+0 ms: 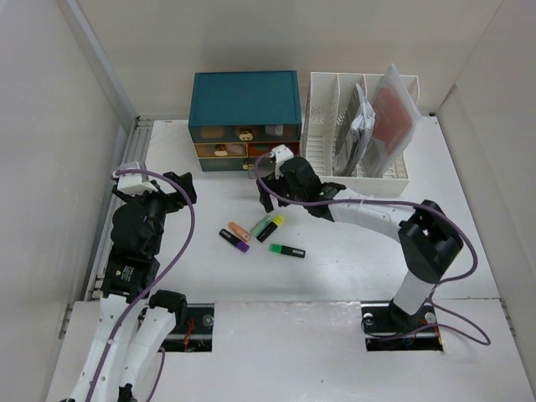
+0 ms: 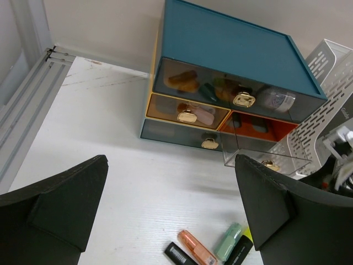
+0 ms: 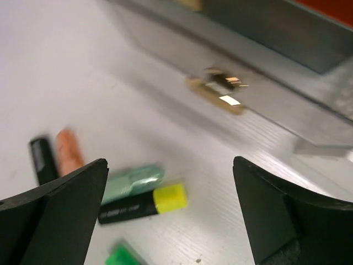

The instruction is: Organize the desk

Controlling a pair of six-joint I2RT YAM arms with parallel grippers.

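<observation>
Overhead, left-wrist and right-wrist views. The desk [image 1: 352,251] is the white tabletop that fills the workspace and carries everything below.

At its far edge stands a teal drawer cabinet [image 1: 244,105]. Its wide smoky top drawer [image 2: 231,91] holds several small objects, brown, green and white, too dim to name. Below it, the orange drawer [image 2: 185,110] holds a pale pink item and the red drawer [image 2: 259,126] something dark. The red middle-right drawer [image 2: 265,154] is pulled out.

Just beside the cabinet, a white slotted file rack [image 1: 322,126] holds a silver patterned packet [image 1: 360,126] and a reddish pouch [image 1: 392,109], both leaning in its right-hand slots.

Five highlighters [image 1: 261,233] lie loose at mid-desk.

The left gripper [image 2: 171,182] hangs over the desk's left side with fingers spread and nothing between them. The right gripper [image 3: 171,171], also spread and empty, is poised above the highlighters, in front of the pulled-out drawer.
</observation>
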